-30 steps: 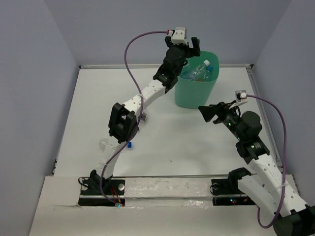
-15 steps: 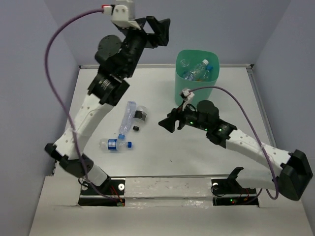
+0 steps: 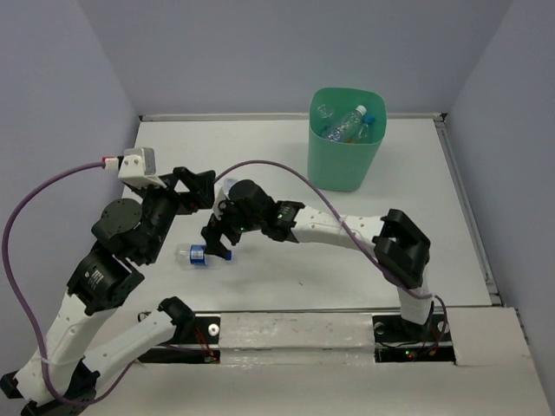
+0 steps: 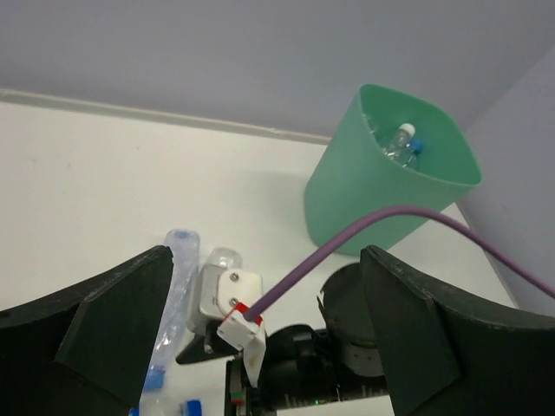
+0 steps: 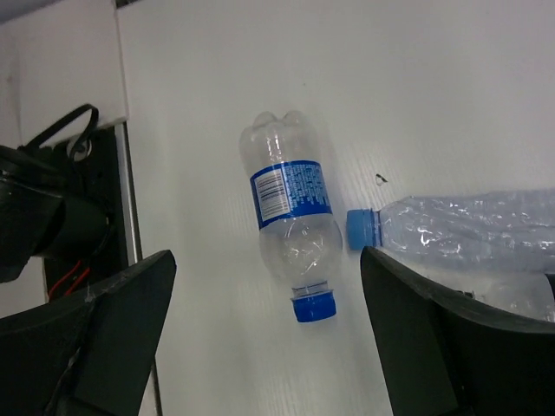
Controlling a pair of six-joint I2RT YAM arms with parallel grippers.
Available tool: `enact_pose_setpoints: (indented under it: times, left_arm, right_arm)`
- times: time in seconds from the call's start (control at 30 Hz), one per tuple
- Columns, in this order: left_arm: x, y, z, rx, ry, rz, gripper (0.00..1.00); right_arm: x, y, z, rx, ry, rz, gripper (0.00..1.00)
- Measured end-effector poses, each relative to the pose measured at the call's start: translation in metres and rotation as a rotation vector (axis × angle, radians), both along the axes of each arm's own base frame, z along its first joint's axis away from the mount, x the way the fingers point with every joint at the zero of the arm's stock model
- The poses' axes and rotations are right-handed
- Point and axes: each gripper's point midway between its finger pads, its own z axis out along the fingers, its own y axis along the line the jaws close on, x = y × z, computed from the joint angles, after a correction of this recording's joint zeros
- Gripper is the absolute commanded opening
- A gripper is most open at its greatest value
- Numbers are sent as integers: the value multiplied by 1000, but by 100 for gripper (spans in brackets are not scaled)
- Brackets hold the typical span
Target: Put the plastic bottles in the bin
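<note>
The mint-green bin (image 3: 345, 160) stands at the back right with several clear bottles (image 3: 351, 124) inside; it also shows in the left wrist view (image 4: 381, 186). A clear bottle with a blue label and blue cap (image 5: 290, 221) lies on the table, also in the top view (image 3: 196, 254). A crushed clear bottle with a blue cap (image 5: 468, 227) lies beside it, also in the left wrist view (image 4: 176, 273). My right gripper (image 3: 217, 240) is open and empty, hovering over the labelled bottle (image 5: 267, 256). My left gripper (image 3: 198, 184) is open and empty, raised at the left (image 4: 264, 256).
The right arm (image 3: 329, 227) stretches leftward across the middle of the table. Its wrist camera and purple cable (image 4: 227, 303) sit in front of my left gripper. Another small clear bottle (image 4: 221, 257) lies by the crushed one. The mounting rail (image 5: 126, 199) runs along the near edge.
My left arm has swung away from near the bin to the left side. My right arm has reached further left, now over the two lying bottles.
</note>
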Motion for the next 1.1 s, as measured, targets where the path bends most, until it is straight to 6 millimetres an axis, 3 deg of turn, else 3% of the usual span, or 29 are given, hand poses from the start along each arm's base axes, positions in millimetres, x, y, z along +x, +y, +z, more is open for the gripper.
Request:
enact_pose_setpoints:
  times: [0.17, 0.43, 0.53, 0.67, 0.83, 0.93, 1.0, 1.1]
  left_arm:
    - [-16, 32, -29, 13, 47, 98, 99]
    - [-20, 53, -45, 26, 61, 184, 99]
    - [-19, 54, -55, 47, 81, 192, 99]
    - [-21, 56, -59, 52, 84, 195, 99]
    - [-23, 59, -59, 50, 83, 198, 99]
    - [-23, 60, -60, 54, 86, 205, 99]
    - [-21, 59, -61, 61, 91, 210, 99]
    - [-14, 53, -63, 77, 107, 210, 99]
  right_arm:
    - [0, 49, -16, -32, -58, 94, 93]
    - [-2, 80, -98, -184, -29, 158, 94]
    - [-4, 85, -116, -220, -28, 169, 88]
    - [-9, 89, -132, -256, -50, 165, 66]
    - [-14, 93, -130, -237, -90, 128, 47]
    - [-20, 76, -124, -234, -81, 82, 42]
    - [-24, 60, -107, -208, -90, 46, 41]
    - [-26, 30, -56, -122, -130, -19, 41]
